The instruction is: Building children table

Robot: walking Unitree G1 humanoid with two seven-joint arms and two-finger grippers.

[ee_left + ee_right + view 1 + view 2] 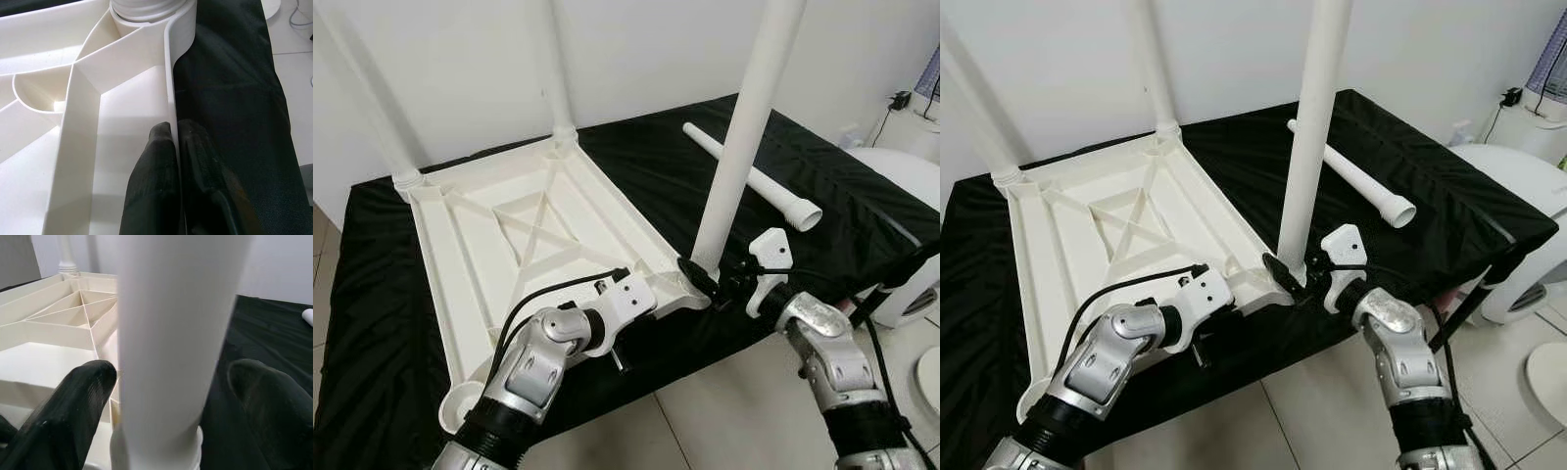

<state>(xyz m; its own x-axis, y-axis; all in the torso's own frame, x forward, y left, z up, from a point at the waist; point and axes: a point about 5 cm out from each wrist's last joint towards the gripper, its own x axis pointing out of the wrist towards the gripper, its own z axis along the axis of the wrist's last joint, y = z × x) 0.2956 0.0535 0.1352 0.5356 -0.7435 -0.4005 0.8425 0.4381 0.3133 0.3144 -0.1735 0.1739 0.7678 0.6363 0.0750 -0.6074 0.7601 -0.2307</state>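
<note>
Risk sits at the near corner of the upturned tabletop: your left gripper pinches its rim, your right gripper straddles the upright leg unclamped (fingers apart) — twist off-axis and it jams or topples.

A thick white table leg stands upright in the corner socket of the white tabletop, between the right gripper's two black fingers, which sit spread on either side of it; black cloth lies beyond
</note>
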